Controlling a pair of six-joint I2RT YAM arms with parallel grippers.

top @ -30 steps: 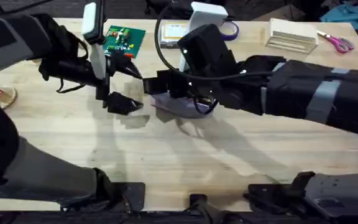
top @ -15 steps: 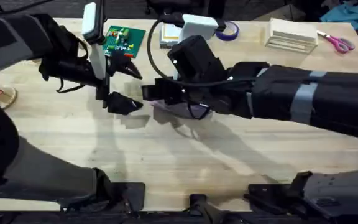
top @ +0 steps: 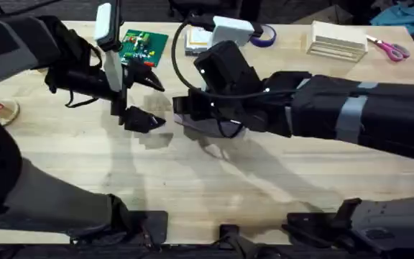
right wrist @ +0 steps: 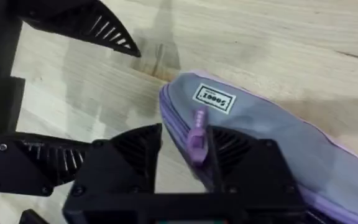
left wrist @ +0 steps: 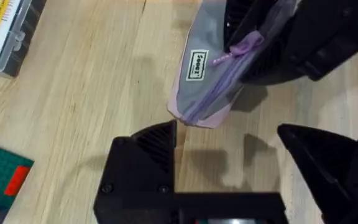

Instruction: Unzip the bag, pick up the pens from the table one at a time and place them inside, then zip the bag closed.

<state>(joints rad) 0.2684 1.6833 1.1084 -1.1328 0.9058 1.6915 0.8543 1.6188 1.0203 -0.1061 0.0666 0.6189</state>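
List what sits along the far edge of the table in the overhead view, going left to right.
Green toy-brick baseplate → clear plastic box with yellow label → purple tape roll → pale wooden block → pink-handled scissors.

Dark floor beyond the far edge — blue cloth heaped there.

Most of the bag under the right arm

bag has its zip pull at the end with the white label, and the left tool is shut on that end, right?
Not quite: the left tool is open, short of the bag, as the left wrist view shows. The zip pull does sit near the white label.
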